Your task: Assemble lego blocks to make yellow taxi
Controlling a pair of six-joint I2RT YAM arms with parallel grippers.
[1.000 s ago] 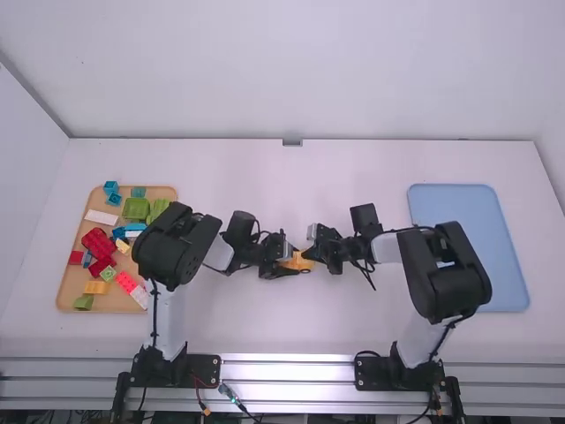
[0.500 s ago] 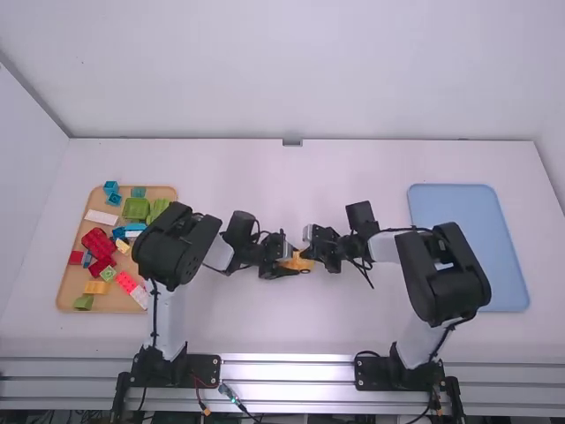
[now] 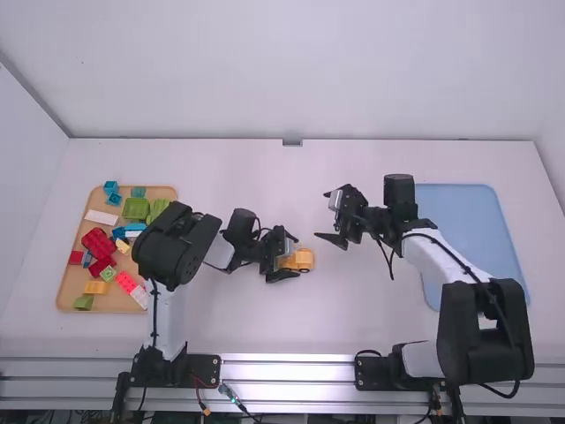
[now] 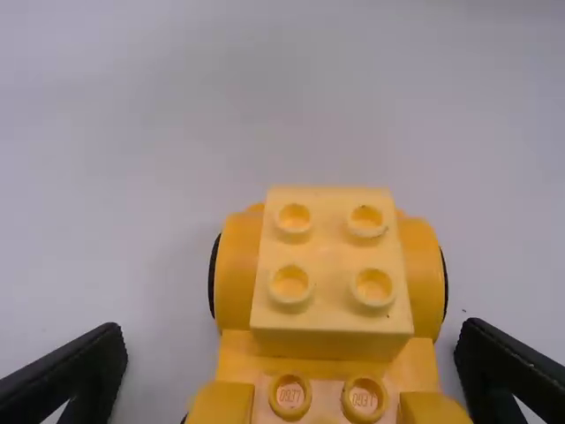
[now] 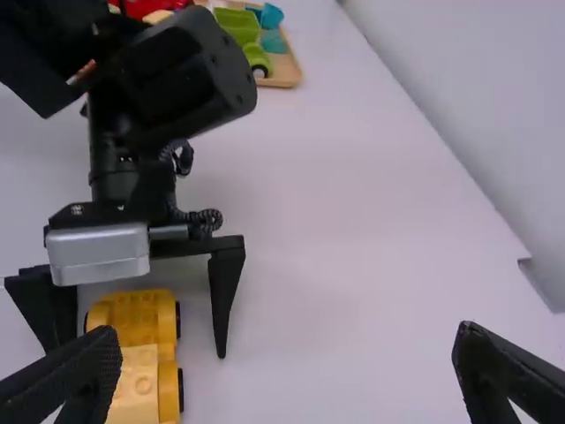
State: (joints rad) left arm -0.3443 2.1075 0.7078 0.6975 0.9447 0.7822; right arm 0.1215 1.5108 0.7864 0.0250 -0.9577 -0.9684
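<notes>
The taxi (image 3: pixel 304 259) seems nearly built, 1 block (image 4: pixel 332 256) on top; little may remain. Left gripper (image 3: pixel 296 256) and right gripper (image 3: pixel 321 215) are open.

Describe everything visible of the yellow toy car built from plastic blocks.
The yellow toy car of plastic-looking blocks stands upright on the white table. A paler yellow square block with four round studs sits on one end, with more studs beside it. Rounded yellow fenders cover black wheels. The black two-finger left gripper straddles it, open, with gaps on both sides.
</notes>
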